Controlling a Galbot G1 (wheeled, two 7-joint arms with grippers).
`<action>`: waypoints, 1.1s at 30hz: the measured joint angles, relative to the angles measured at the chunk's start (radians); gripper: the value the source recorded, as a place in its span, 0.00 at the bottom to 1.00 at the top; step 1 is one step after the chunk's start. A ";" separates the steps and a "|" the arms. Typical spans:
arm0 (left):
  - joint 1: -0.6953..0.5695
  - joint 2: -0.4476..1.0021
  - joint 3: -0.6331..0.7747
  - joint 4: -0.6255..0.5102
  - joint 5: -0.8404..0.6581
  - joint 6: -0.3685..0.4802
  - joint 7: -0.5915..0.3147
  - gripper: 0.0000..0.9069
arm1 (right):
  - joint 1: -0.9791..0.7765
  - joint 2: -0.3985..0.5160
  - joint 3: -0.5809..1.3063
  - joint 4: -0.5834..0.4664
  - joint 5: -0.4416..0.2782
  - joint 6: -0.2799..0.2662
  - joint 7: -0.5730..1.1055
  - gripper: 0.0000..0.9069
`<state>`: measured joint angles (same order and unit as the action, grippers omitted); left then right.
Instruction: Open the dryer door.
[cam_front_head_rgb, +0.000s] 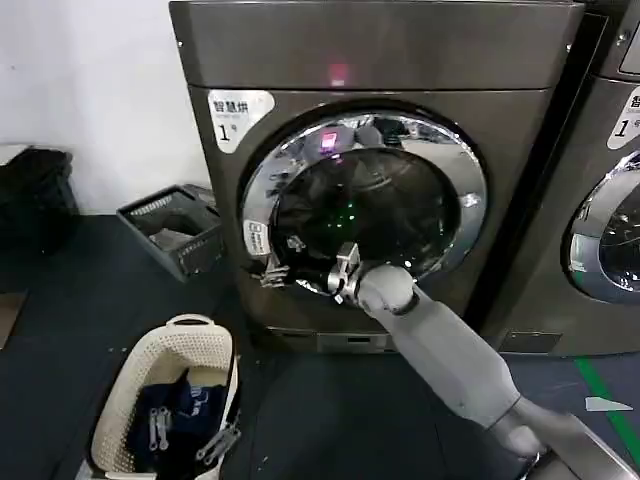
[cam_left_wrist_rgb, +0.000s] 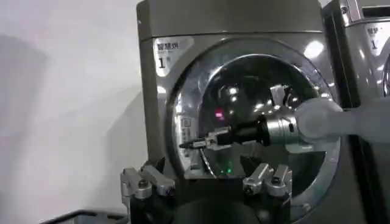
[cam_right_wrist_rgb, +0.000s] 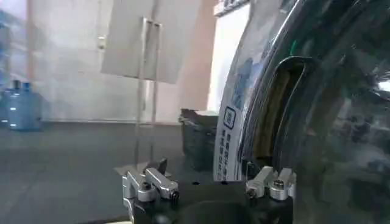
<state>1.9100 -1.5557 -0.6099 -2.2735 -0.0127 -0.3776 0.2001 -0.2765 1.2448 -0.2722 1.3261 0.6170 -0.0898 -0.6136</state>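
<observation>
The dryer (cam_front_head_rgb: 400, 60) is a dark grey-brown front loader with a white "1" label and a red light on its top panel. The dryer door (cam_front_head_rgb: 455, 170) has a wide chrome ring around dark glass. My right arm reaches across to the door's lower left rim. There my right gripper (cam_front_head_rgb: 272, 272) is open, its fingers (cam_right_wrist_rgb: 149, 185) spread wide, with the stickered chrome edge (cam_right_wrist_rgb: 234, 122) between them. From the left wrist view I see the same gripper (cam_left_wrist_rgb: 186, 145) at the rim. My left gripper (cam_left_wrist_rgb: 206, 181) hangs back from the dryer (cam_left_wrist_rgb: 244, 24), open and holding nothing.
A second machine (cam_front_head_rgb: 610, 200) stands close on the right. A grey crate (cam_front_head_rgb: 175, 230) sits on the floor left of the dryer, and a white laundry basket (cam_front_head_rgb: 165, 400) with dark clothes is nearer me. Green tape (cam_front_head_rgb: 610, 400) marks the floor at right.
</observation>
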 joint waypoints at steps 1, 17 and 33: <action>-0.004 0.003 -0.003 -0.005 -0.003 0.022 -0.007 1.00 | -0.004 -0.006 0.004 0.005 0.009 -0.002 -0.012 1.00; -0.163 0.150 -0.181 -0.006 -0.335 0.256 -0.103 1.00 | -0.084 -0.158 0.045 0.184 0.112 -0.065 -0.304 1.00; -0.324 0.420 -0.189 0.140 -0.658 0.231 0.008 1.00 | -0.246 -0.348 0.147 0.372 0.154 -0.085 -0.610 1.00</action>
<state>1.5859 -1.1362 -0.7993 -2.1332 -0.6708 -0.1461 0.2080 -0.5225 0.8970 -0.1249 1.6985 0.7714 -0.1751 -1.2237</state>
